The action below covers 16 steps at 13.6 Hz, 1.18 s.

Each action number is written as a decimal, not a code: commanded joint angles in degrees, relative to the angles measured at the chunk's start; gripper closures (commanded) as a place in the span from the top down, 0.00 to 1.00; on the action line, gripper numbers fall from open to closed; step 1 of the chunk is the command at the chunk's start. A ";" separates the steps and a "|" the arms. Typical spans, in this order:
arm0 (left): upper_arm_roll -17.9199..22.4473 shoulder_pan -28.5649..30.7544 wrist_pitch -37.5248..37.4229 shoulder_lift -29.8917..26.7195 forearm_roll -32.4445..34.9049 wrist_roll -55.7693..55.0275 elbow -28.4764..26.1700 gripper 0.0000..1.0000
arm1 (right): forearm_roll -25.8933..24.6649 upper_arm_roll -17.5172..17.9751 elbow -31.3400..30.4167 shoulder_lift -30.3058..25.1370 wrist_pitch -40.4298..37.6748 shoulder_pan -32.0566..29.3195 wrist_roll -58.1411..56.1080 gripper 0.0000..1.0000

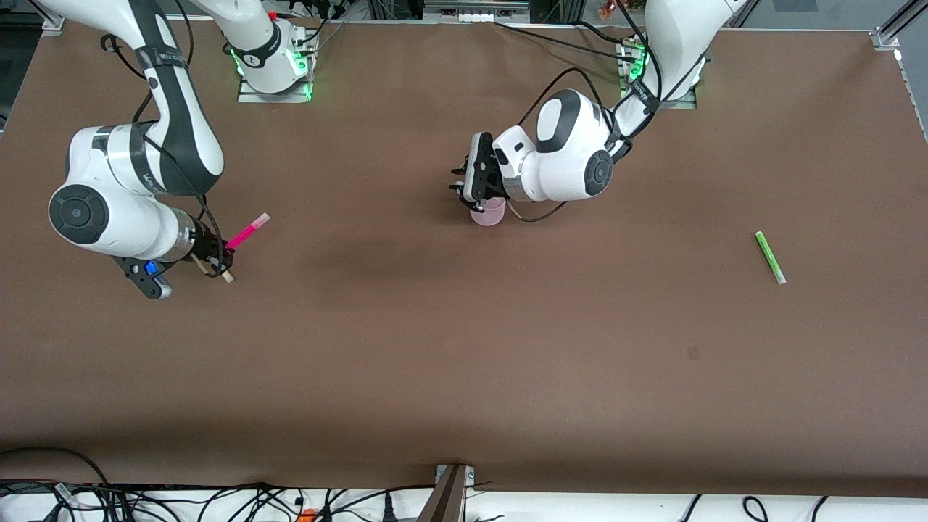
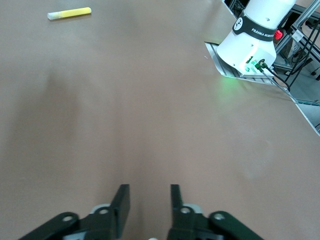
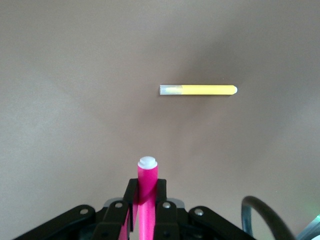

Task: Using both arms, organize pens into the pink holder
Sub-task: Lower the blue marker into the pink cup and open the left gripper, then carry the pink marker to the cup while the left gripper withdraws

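Note:
My right gripper (image 1: 223,251) is shut on the magenta-pink pen (image 1: 250,230), held off the table at the right arm's end; the right wrist view shows the pen (image 3: 147,175) between the fingers of that gripper (image 3: 146,189). The yellow pen (image 3: 197,90) lies flat on the table below it; one end (image 1: 227,275) shows beside the gripper, and it also shows in the left wrist view (image 2: 70,13). My left gripper (image 1: 464,181) is open and empty (image 2: 147,197), over the pink holder (image 1: 489,212) at mid-table. The green pen (image 1: 770,257) lies at the left arm's end. The purple pen is not in view.
The brown table (image 1: 464,348) has the right arm's base (image 1: 274,65) and the left arm's base (image 1: 656,72) along its edge farthest from the front camera. Cables (image 1: 217,500) run along the near edge.

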 commanded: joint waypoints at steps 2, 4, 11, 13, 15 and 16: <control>-0.18 2.82 -5.71 -5.46 -1.59 -3.14 -0.43 1.00 | -0.49 0.17 2.90 0.12 -3.77 1.40 1.51 0.00; 0.34 4.41 -13.78 -8.09 -1.07 -11.73 0.36 1.00 | -0.49 0.17 8.68 0.64 -10.78 3.95 5.81 0.00; 0.78 9.40 -41.99 -9.86 28.07 -51.20 14.40 1.00 | -3.55 0.08 17.05 0.91 -16.01 21.51 31.01 0.00; 0.87 14.14 -47.47 -10.12 35.99 -54.92 16.53 1.00 | -7.42 0.08 17.94 1.87 -16.01 26.53 37.61 0.00; 0.87 18.98 -49.41 -10.56 42.40 -58.26 18.64 1.00 | -9.80 0.08 18.99 3.19 -15.92 30.83 43.33 0.00; 0.87 21.35 -49.68 -10.56 46.62 -58.36 19.43 1.00 | -11.03 0.08 20.56 4.50 -15.92 32.77 45.79 0.00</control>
